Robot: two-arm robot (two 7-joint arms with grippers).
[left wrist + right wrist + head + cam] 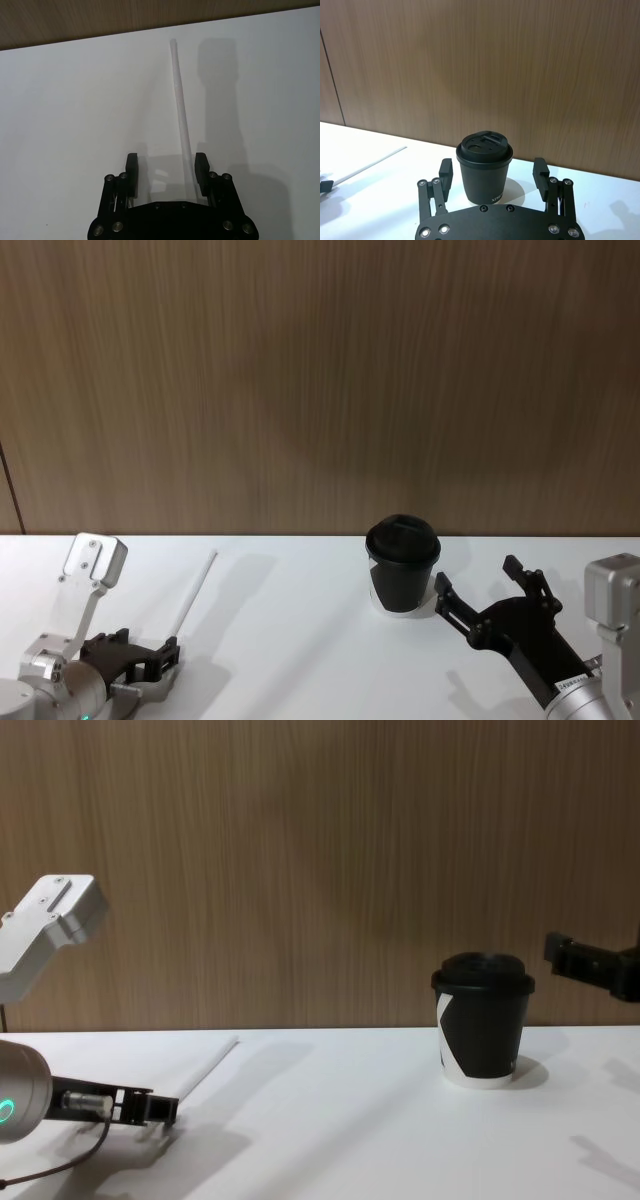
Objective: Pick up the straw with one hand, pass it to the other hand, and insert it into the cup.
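Observation:
The white straw [180,105] lies flat on the white table, and its near end runs in between the fingers of my left gripper [166,170]. That gripper is open and low over the table [160,658], with the straw [197,592] close to one finger's inner side. The black lidded cup [402,567] stands upright right of centre. My right gripper [478,588] is open and held above the table to the right of the cup, apart from it. In the right wrist view the cup [485,172] stands ahead, framed by the right gripper's fingers [446,171]. From the chest, the straw [210,1064] and cup [482,1038] are far apart.
A brown wood-grain wall [320,380] rises right behind the table's far edge. Bare white table [290,640] lies between the straw and the cup.

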